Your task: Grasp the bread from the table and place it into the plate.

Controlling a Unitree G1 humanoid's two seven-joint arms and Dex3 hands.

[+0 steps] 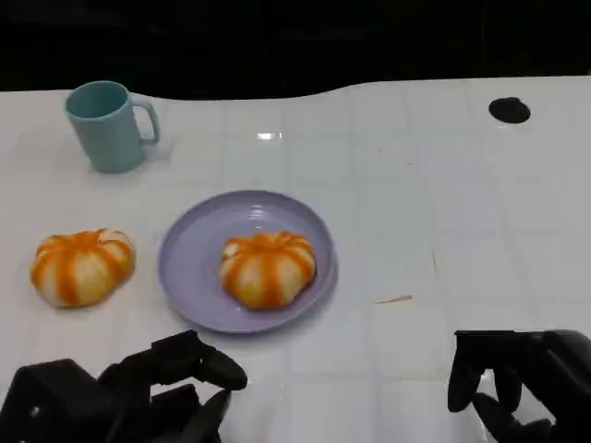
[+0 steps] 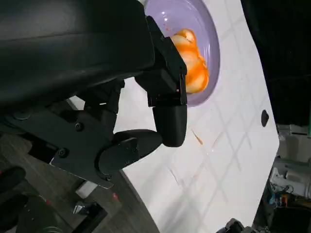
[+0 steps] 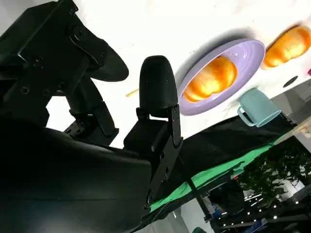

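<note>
One orange-and-white striped bread (image 1: 268, 268) lies in the lavender plate (image 1: 189, 268) at the table's middle; it also appears as bread (image 2: 192, 65) on plate (image 2: 211, 34) and bread (image 3: 211, 80) on plate (image 3: 248, 73). A second bread (image 1: 81, 266) sits on the table left of the plate, and shows as bread (image 3: 289, 46). My left hand (image 1: 138, 388) hovers near the front edge, below the plate, fingers closed and holding nothing. My right hand (image 1: 522, 378) is at the front right, fingers closed and holding nothing.
A teal mug (image 1: 109, 125) stands at the back left, also seen as mug (image 3: 257, 107). A small black round mark (image 1: 509, 110) is at the back right. A thin tan sliver (image 1: 395, 299) lies right of the plate. The white table's far edge borders darkness.
</note>
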